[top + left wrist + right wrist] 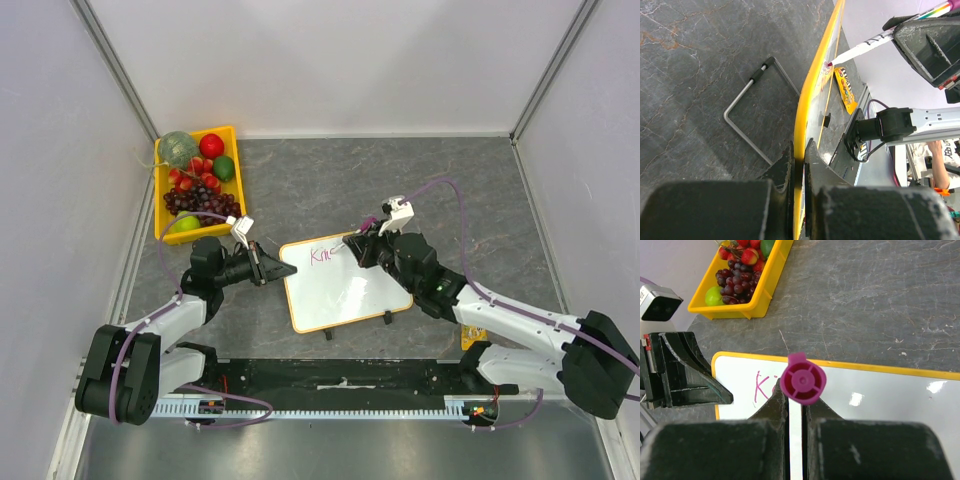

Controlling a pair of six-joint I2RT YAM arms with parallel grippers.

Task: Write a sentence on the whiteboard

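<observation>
Left gripper (799, 155) pinching whiteboard (350, 295) edge. Right gripper (796, 405) clamped on pink marker (803, 381), tip touching board. Yellow bin (725, 312) holds grapes (732, 282), strawberries (195, 165), other fruit.

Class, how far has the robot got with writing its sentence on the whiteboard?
Done: the left gripper clamps the edge of the whiteboard, and a few pink letters starting with K stand near one corner. In hand: the right gripper holds the marker, tip at the board. Left: the rest of the sentence; most of the board is blank.
</observation>
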